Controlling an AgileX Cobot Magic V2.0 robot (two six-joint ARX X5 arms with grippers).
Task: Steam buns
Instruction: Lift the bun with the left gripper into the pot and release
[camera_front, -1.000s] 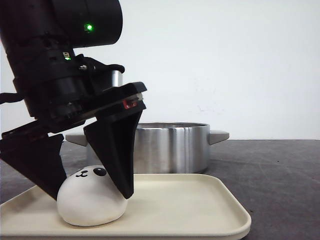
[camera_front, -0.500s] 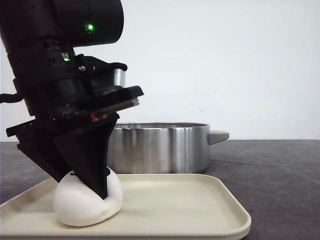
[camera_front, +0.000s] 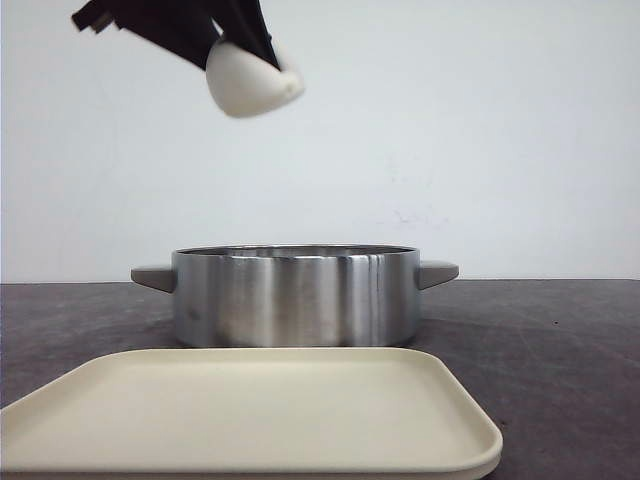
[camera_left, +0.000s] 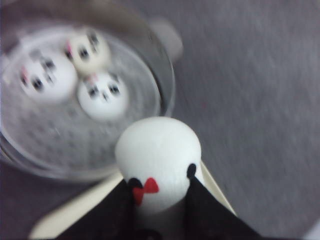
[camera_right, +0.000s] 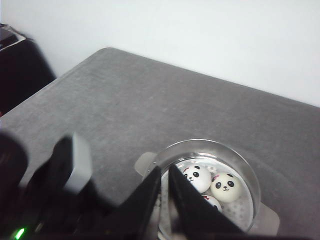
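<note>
Claw (camera_left: 159, 197) of the left arm pinches one white bun (camera_front: 250, 78) between its black fingers, high above the steel pot (camera_front: 295, 293), where three more buns (camera_left: 102, 93) sit. Right claw (camera_right: 165, 192) is nearly closed, holding nothing. Cream tray (camera_front: 250, 415) lies nearest.

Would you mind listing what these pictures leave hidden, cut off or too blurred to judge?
- Front view: the steamer pot's wall hides its inside, so no buns inside show there.
- Front view: the top edge cuts off the left gripper; the held bun's face is turned away.
- Left wrist view: motion blur smears the three buns in the pot.
- Right wrist view: the right gripper's jaws cover part of the third bun.
</note>
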